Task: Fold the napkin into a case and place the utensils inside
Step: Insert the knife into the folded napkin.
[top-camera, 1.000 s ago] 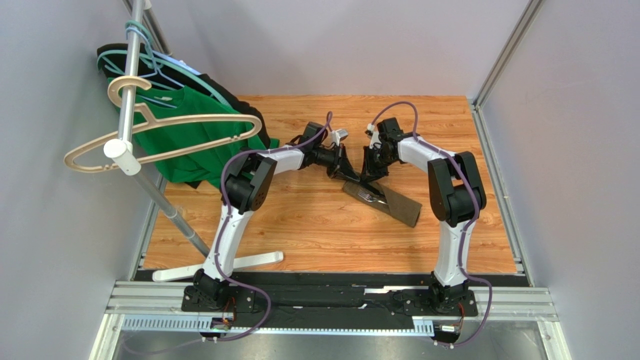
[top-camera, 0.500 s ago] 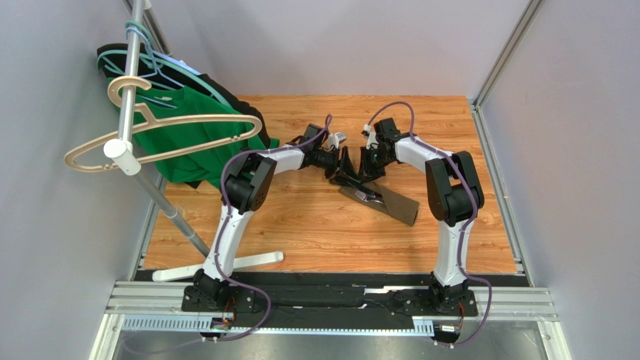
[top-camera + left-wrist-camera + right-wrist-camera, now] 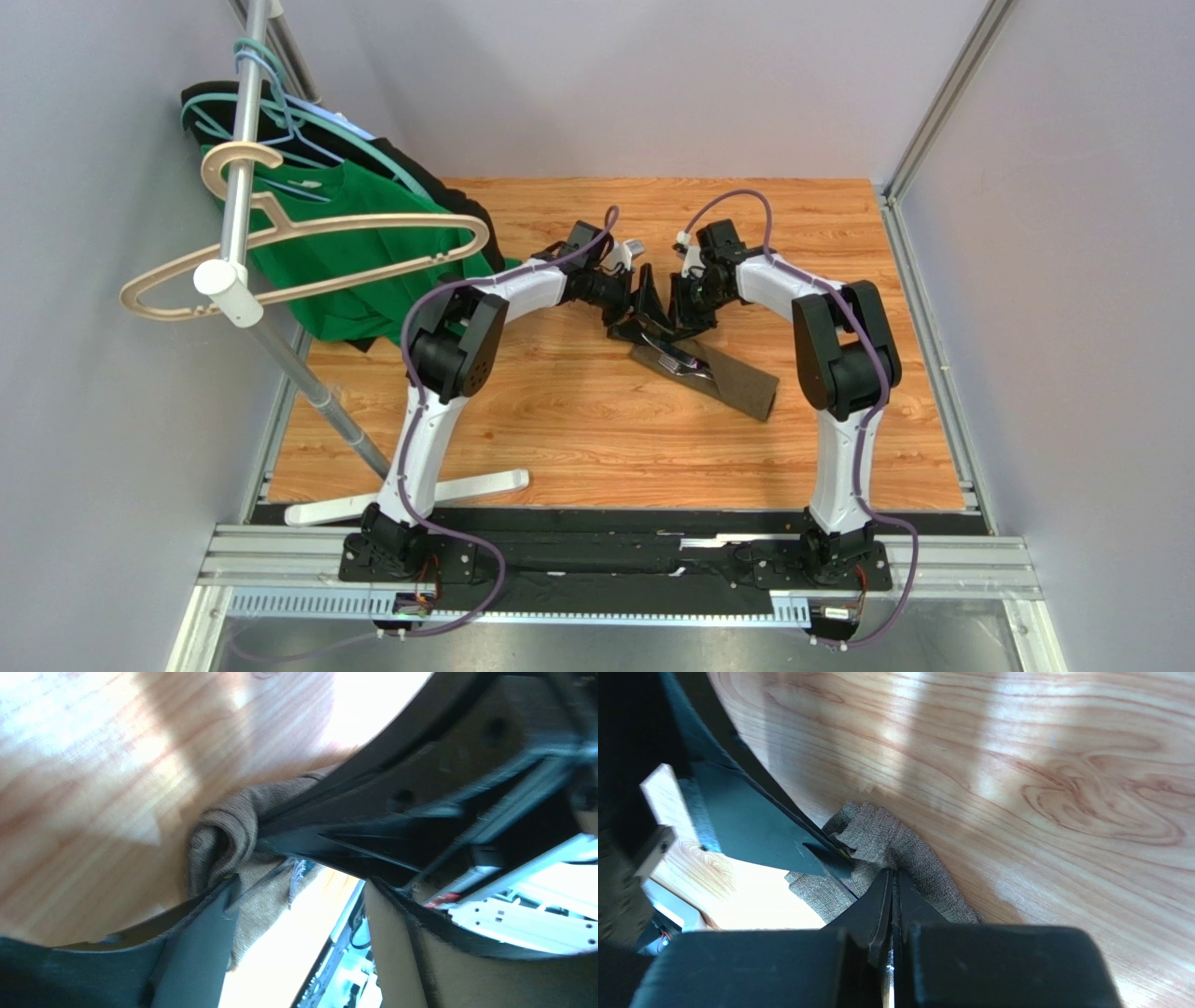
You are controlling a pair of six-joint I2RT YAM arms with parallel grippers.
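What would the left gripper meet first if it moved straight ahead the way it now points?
The left gripper would likely meet the bunched napkin first, just ahead of its open jaws. The right gripper sits close behind; depth is unclear.

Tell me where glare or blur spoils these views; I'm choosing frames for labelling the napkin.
Top external: even light, sharp, no glare, though the napkin is small. Left wrist: white blow-out at the bottom and upper right, soft focus throughout; napkin legible. Right wrist: bright light bands on the table, a blown patch lower left, napkin weave crisp.
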